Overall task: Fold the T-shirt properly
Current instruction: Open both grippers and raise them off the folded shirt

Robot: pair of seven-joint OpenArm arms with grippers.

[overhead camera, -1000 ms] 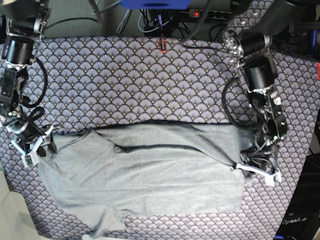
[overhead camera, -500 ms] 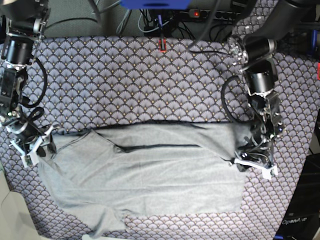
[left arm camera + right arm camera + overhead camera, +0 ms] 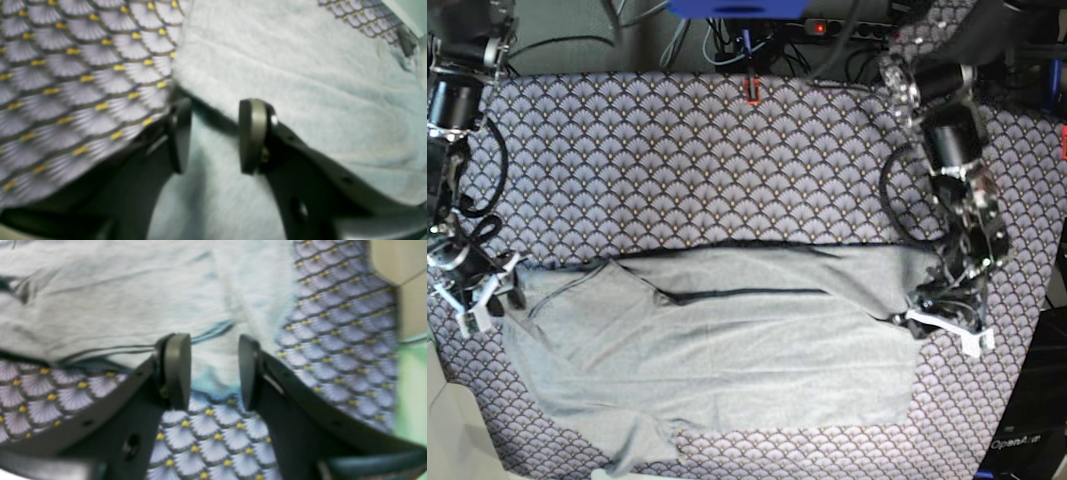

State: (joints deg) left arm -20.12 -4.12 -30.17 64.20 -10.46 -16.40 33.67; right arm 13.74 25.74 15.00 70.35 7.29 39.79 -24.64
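From my seat, the T-shirt (image 3: 727,345) lies spread across the near half of the worktop (image 3: 707,160), over its scallop-patterned cloth (image 3: 66,83), with a dark-trimmed fold line running across its upper part. My left claw (image 3: 213,136) sits at the shirt's edge, jaws parted, grey fabric under and between them but not pinched. My right claw (image 3: 213,371) stands open over the opposite edge; the blur makes contact hard to judge.
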